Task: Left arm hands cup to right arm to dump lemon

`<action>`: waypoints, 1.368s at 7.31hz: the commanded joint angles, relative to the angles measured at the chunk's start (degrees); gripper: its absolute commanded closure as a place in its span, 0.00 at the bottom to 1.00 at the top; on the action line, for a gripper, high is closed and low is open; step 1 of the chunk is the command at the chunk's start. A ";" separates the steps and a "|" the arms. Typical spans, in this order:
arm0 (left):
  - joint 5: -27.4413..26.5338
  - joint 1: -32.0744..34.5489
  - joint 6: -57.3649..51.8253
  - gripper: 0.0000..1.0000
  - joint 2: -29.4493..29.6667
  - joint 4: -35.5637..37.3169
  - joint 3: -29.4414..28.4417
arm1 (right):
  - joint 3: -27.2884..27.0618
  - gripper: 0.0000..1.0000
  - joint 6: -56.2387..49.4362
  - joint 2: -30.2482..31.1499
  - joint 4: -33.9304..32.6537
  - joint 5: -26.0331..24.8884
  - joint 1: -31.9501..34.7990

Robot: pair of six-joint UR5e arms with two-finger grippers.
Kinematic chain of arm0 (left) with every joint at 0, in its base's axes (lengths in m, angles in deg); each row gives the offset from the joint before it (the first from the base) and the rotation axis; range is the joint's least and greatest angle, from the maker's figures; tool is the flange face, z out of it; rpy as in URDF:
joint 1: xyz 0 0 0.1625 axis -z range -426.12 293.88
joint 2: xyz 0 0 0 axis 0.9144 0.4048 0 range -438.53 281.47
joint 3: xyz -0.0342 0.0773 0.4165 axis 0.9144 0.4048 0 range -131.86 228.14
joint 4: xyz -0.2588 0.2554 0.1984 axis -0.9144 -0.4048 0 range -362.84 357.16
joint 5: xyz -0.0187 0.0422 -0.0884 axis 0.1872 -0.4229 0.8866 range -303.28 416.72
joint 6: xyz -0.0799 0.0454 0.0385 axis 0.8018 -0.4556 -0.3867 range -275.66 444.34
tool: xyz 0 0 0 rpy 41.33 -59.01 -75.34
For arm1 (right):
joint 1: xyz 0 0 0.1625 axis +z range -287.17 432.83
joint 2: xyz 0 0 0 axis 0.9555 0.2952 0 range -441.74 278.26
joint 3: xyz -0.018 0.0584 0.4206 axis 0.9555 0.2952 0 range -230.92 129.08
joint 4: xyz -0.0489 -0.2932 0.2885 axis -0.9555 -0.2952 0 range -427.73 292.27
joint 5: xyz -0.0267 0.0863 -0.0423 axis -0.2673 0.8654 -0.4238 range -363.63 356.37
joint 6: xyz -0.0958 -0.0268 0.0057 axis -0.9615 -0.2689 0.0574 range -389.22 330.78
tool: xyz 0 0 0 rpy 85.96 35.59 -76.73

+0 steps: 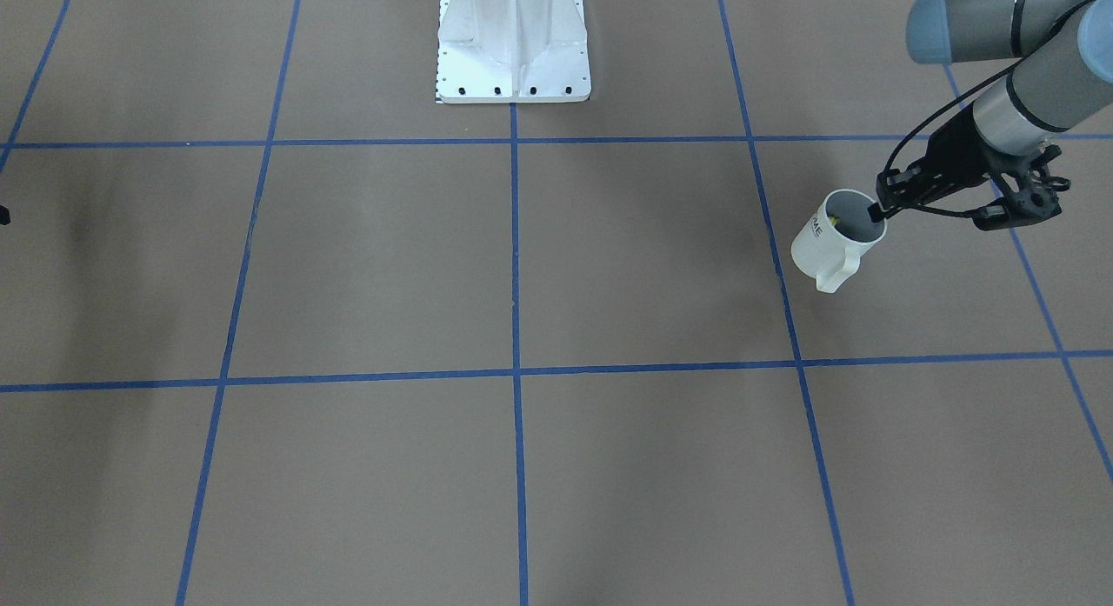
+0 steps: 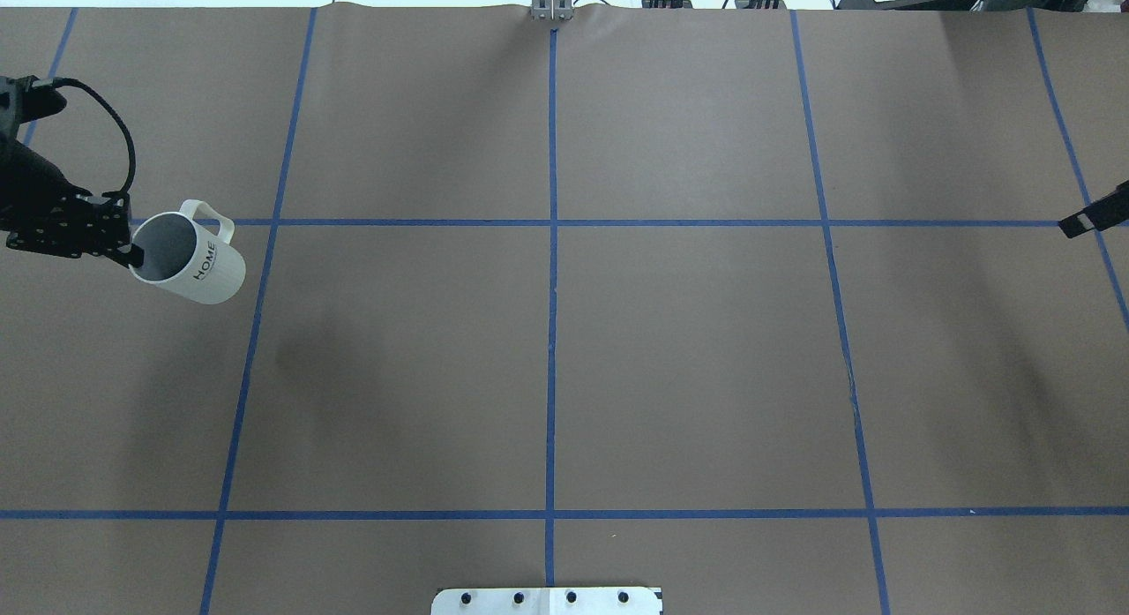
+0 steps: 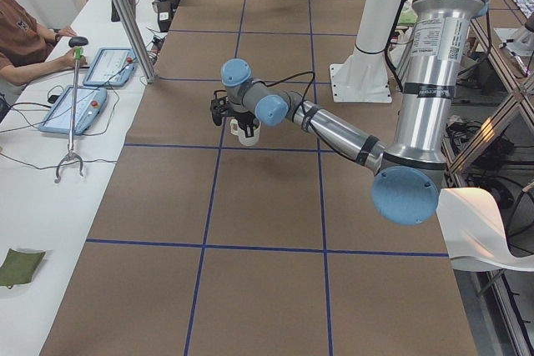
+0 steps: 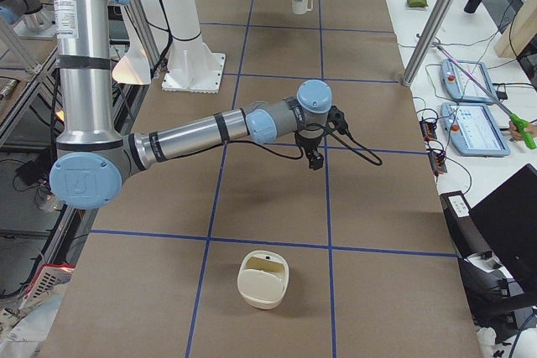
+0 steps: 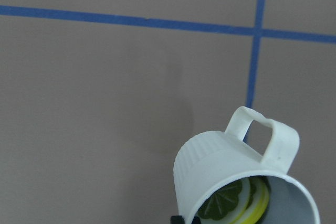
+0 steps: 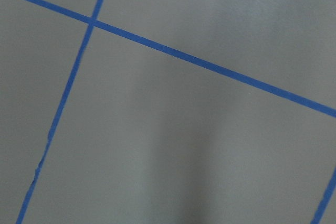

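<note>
My left gripper point(image 1: 878, 211) is shut on the rim of the white cup point(image 1: 826, 245), with one finger inside the mouth. It holds the cup tilted above the table at my far left point(image 2: 190, 264). The handle points away from my base. Yellow-green lemon slices point(image 5: 233, 203) lie inside the cup point(image 5: 226, 166). Only a black tip of my right gripper point(image 2: 1092, 218) shows at the overhead view's right edge, far from the cup. In the exterior right view it point(image 4: 315, 158) hangs over bare table. It is open.
The white robot base point(image 1: 513, 58) stands at the table's middle back edge. A cream container point(image 4: 263, 278) sits on the table at my right end. Operators' tablets point(image 3: 75, 110) and cables lie on the white bench across from me. Blue tape lines grid the brown table.
</note>
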 commanded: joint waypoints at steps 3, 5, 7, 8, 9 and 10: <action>0.22 -0.45 11.44 1.00 11.88 14.79 2.25 | 0.04 0.02 27.96 -2.36 25.54 -12.40 -14.57; 0.22 -0.89 14.90 1.00 15.96 17.91 2.25 | -0.31 0.02 36.24 -7.01 26.35 -18.77 -21.06; -0.39 -3.33 17.87 1.00 19.73 18.09 0.24 | -1.18 0.01 38.56 -10.35 26.35 -31.06 -28.89; -0.48 -4.22 20.76 1.00 22.88 18.09 -2.90 | -2.84 0.01 38.56 -11.24 26.35 -40.00 -33.97; -0.83 -5.19 24.27 1.00 26.91 18.96 -6.24 | -3.90 0.01 38.56 -12.29 26.35 -49.74 -39.76; -0.92 -5.89 25.27 1.00 30.17 21.84 -7.75 | -3.91 0.01 38.56 -14.22 26.35 -56.45 -44.61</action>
